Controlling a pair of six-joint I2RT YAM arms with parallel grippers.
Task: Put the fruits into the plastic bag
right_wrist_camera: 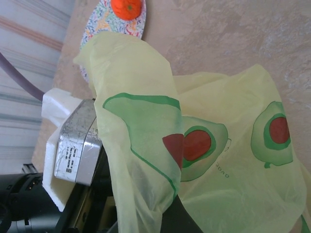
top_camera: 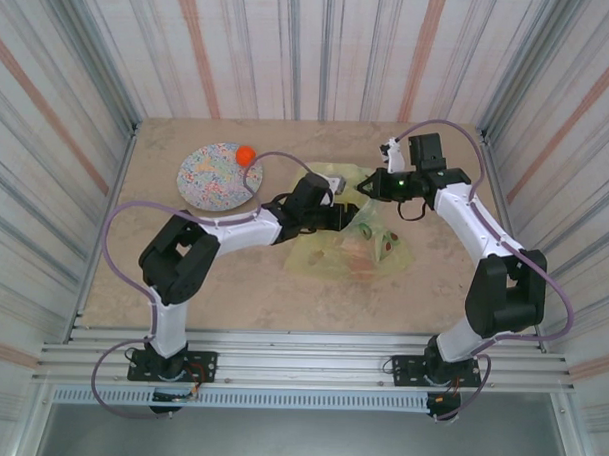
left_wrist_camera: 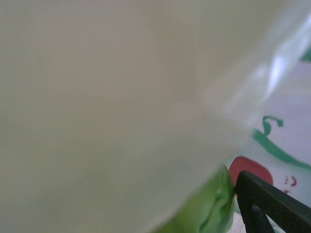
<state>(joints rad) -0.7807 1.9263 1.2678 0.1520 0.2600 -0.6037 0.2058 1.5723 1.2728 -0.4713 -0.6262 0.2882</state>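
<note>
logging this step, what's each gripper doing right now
left gripper: fingers covered by the plastic bag, cannot tell
right gripper: closed, holding the plastic bag's edge

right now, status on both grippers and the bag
Right gripper shut on plastic bag edge, holding it up. Left gripper at the bag mouth, jaws hidden by plastic. One orange fruit on speckled plate, outside the bag.

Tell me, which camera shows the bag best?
The right wrist view: the bag is large and sharp, its avocado prints clear. The top view shows it whole but small. The left wrist view has its film up close and blurred.
</note>
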